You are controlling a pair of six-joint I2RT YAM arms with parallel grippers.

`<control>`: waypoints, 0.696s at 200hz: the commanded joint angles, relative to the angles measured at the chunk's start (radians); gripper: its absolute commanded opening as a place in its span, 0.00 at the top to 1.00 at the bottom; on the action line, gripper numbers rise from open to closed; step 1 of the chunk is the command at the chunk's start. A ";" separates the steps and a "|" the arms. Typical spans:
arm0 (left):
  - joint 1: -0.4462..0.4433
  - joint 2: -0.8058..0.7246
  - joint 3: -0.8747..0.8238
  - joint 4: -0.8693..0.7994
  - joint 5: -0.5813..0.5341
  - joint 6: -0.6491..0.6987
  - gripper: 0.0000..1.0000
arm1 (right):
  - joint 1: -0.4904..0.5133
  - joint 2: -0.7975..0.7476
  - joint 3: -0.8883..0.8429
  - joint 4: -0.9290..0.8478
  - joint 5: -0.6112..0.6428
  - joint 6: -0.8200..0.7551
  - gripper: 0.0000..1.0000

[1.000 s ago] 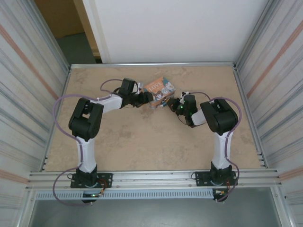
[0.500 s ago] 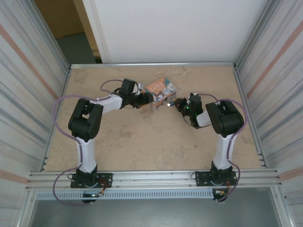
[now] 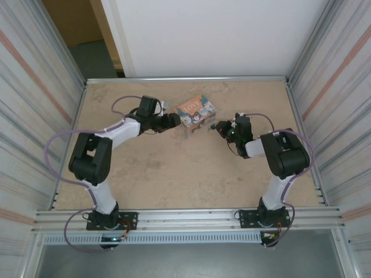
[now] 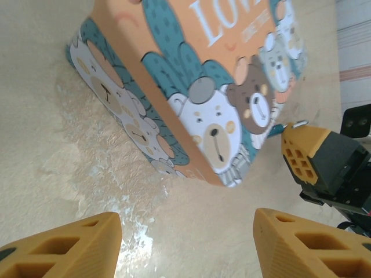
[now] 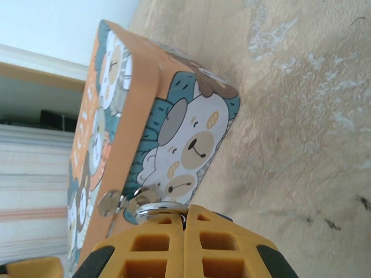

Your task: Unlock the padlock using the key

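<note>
Beside the box (image 5: 145, 116), right claw (image 5: 185, 217) pinches, seemingly, the key (image 5: 155, 208); left claw (image 4: 185, 226) gapes.

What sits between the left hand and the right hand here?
The bear-print box, in the top view, with the left hand off its left end and the right hand off its right end.

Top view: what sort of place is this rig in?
Probably a robot test cell, not a home: a table walled by striped cloth curtains, a white back board, and an aluminium rail in front.
</note>
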 commanded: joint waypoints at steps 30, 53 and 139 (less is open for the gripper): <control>0.002 -0.214 -0.144 -0.014 -0.121 0.092 0.39 | -0.007 -0.186 -0.041 -0.188 -0.010 -0.152 1.00; -0.003 -0.316 -0.232 0.023 -0.171 0.104 0.39 | -0.006 -0.269 -0.043 -0.309 -0.031 -0.223 1.00; -0.006 -0.718 -0.503 0.072 -0.281 0.174 0.41 | 0.042 -0.595 0.015 -0.871 -0.043 -0.496 1.00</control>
